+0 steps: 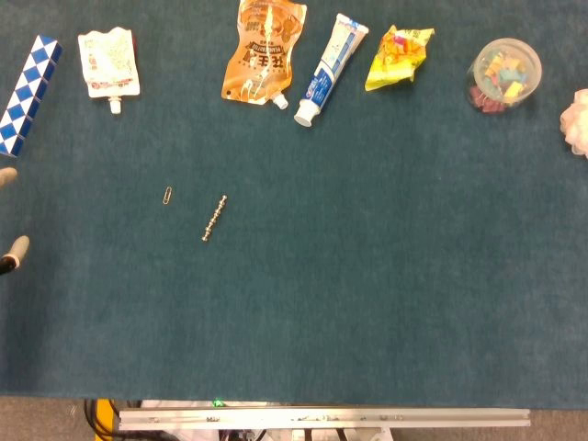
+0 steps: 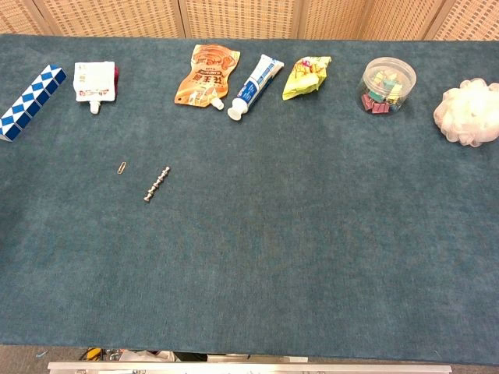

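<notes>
Two fingertips [image 1: 16,248] of the left hand [image 1: 7,216] show, the rest cropped.

- A lab-like test setup: a worktop [image 2: 312,257] covered in teal felt, with an aluminium rail [image 1: 322,418] along its near edge.
- Woven screen panels [image 2: 242,17] close off the back.
- Unrelated household items [image 2: 256,86] lie in a row.
</notes>
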Action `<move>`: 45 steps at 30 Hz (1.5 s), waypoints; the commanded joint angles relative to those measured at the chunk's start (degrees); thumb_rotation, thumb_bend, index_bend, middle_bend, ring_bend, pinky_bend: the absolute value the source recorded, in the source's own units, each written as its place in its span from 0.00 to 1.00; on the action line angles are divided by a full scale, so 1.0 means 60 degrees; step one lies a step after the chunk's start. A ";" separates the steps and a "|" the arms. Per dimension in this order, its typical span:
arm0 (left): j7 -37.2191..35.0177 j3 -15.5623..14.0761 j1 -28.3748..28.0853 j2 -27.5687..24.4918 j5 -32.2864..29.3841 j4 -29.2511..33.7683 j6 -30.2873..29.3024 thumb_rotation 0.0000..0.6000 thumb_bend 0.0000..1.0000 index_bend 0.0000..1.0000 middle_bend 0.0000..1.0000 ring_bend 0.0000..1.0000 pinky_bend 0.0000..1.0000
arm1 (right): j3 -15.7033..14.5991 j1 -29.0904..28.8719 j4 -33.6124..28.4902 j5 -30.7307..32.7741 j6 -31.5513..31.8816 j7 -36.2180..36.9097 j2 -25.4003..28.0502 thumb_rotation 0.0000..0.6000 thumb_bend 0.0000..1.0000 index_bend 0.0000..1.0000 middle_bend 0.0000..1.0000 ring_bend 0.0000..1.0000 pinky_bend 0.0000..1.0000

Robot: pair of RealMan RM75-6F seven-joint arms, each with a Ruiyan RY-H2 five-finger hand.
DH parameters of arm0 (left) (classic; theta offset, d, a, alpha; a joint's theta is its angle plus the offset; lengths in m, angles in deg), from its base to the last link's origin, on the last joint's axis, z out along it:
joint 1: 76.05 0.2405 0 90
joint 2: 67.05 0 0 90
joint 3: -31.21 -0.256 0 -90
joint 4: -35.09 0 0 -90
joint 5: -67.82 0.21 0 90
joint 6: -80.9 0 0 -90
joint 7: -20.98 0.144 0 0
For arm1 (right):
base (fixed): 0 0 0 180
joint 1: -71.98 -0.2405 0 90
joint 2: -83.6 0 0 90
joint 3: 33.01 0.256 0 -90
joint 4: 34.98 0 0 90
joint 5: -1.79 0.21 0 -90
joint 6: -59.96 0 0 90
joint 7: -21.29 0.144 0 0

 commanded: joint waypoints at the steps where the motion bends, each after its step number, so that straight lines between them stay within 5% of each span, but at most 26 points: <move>1: 0.0018 -0.0001 -0.0016 0.0000 0.0004 0.0002 0.0019 1.00 0.21 0.23 0.28 0.21 0.15 | -0.0002 -0.0009 0.0004 -0.0017 -0.0023 0.0024 0.0018 1.00 0.29 0.40 0.39 0.28 0.30; 15: -0.0328 -0.0082 -0.0347 -0.0389 0.0568 -0.0041 0.0314 1.00 0.21 0.23 0.28 0.22 0.16 | 0.0366 -0.0307 -0.0138 -0.0208 0.0093 0.0014 0.0129 1.00 0.29 0.40 0.40 0.29 0.30; 19: -0.0619 -0.0071 -0.0675 -0.0633 0.0898 -0.0032 0.0629 1.00 0.21 0.23 0.32 0.28 0.21 | 0.0543 -0.0474 -0.0283 -0.0275 0.0107 -0.0109 0.0242 1.00 0.29 0.40 0.40 0.29 0.30; 23: -0.0961 -0.0060 -0.1217 -0.0874 0.1314 -0.0192 0.1206 1.00 0.21 0.25 0.37 0.33 0.30 | 0.0705 -0.0706 -0.0453 -0.0369 0.0014 -0.0283 0.0389 1.00 0.29 0.40 0.40 0.29 0.30; 28: -0.1215 -0.0114 -0.1923 -0.1166 0.1651 -0.0130 0.2128 1.00 0.22 0.26 0.51 0.47 0.53 | 0.0815 -0.0957 -0.0666 -0.0357 -0.0219 -0.0447 0.0460 1.00 0.29 0.40 0.40 0.29 0.30; 37: -0.1939 -0.0298 -0.3507 -0.1265 0.2106 -0.0020 0.4346 1.00 0.56 0.26 0.94 0.86 0.79 | 0.0808 -0.1243 -0.0809 -0.0336 -0.0587 -0.0564 0.0455 1.00 0.29 0.40 0.40 0.29 0.30; 45: -0.2118 -0.0204 -0.4576 -0.0853 0.1886 0.0171 0.5683 1.00 0.75 0.24 1.00 0.99 0.91 | 0.0783 -0.1280 -0.0848 -0.0272 -0.0601 -0.0468 0.0454 1.00 0.29 0.40 0.40 0.30 0.30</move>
